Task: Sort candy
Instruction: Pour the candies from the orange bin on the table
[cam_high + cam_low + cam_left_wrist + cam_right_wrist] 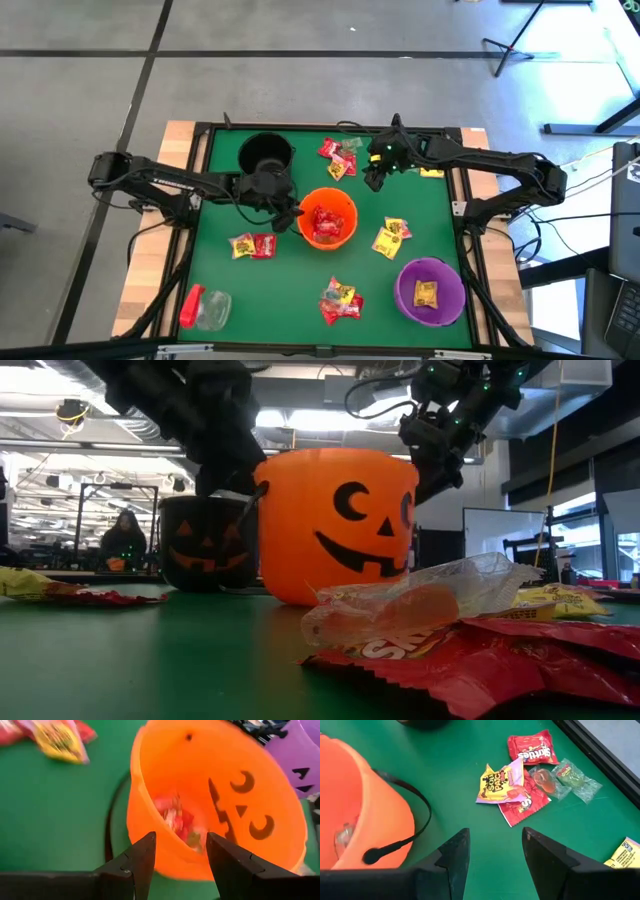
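Candy lies in small piles on the green table: red, yellow and greenish packets at the far side, others nearer. More red candy lies inside the orange pumpkin bucket at the middle. My left gripper is open at the bucket's left rim, nothing between its fingers. My right gripper is open above bare table, just to the right of the far candy pile.
A black bucket stands at the far left and a purple bucket holding a yellow packet at the near right. A red-capped clear jar lies at the near left. A yellow packet rests by the far right edge.
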Controlling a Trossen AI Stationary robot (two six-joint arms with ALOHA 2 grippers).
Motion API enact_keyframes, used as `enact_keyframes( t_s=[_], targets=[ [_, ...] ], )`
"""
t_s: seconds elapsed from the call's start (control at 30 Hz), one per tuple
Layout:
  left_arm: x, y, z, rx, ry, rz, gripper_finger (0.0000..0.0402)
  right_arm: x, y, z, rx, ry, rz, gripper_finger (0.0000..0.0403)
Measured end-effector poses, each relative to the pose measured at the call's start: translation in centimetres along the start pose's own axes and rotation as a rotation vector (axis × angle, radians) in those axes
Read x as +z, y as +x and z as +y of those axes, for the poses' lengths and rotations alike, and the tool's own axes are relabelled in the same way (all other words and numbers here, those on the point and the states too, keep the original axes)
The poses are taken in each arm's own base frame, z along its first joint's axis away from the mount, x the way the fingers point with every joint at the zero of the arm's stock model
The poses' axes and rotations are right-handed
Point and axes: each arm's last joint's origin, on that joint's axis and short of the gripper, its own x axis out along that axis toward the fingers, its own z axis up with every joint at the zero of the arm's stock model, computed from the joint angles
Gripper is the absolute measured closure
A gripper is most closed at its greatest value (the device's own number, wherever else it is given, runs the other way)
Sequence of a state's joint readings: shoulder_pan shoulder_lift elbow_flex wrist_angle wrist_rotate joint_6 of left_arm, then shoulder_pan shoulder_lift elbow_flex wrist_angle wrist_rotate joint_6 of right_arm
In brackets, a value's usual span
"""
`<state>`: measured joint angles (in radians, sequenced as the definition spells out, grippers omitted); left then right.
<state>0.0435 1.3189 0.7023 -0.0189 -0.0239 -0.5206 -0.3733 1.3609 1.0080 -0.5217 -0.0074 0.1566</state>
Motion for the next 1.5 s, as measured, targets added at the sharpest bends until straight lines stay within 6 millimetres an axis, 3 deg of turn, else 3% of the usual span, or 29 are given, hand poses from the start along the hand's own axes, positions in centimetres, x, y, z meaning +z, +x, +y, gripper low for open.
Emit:
enact_keyframes(
  t_s=[0.2,0.47,0.77,1.07,1.3,1.5],
  targets=[
    [-1.0,2.3,0.8,0.044,-0.060,0.108,0.0248,0.0,0.0,0.0,0.002,0.000,0.001,0.0226],
    [-0.3,2.8,0.3,0.051,-0.016,0.085,0.0391,0.0,0.0,0.0,0.011,0.000,0.005,0.0226],
    [2.0,2.2,-2.6,0.079,0.169,-0.024,0.0401,0.0,0.0,0.0,0.011,0.002,0.005,0.0226],
    [4.5,0.0,-6.6,0.282,0.399,-0.099,0.0401,0.0,0.0,0.0,0.011,0.003,0.005,0.0226],
    [4.3,-0.9,-8.5,0.463,0.523,-0.195,0.0402,0.0,0.0,0.1,0.012,0.020,0.001,0.0226],
    [2.5,0.7,-9.0,0.593,0.584,-0.188,0.0401,0.0,0.0,0.1,0.012,0.021,-0.004,0.0226]
  ],
)
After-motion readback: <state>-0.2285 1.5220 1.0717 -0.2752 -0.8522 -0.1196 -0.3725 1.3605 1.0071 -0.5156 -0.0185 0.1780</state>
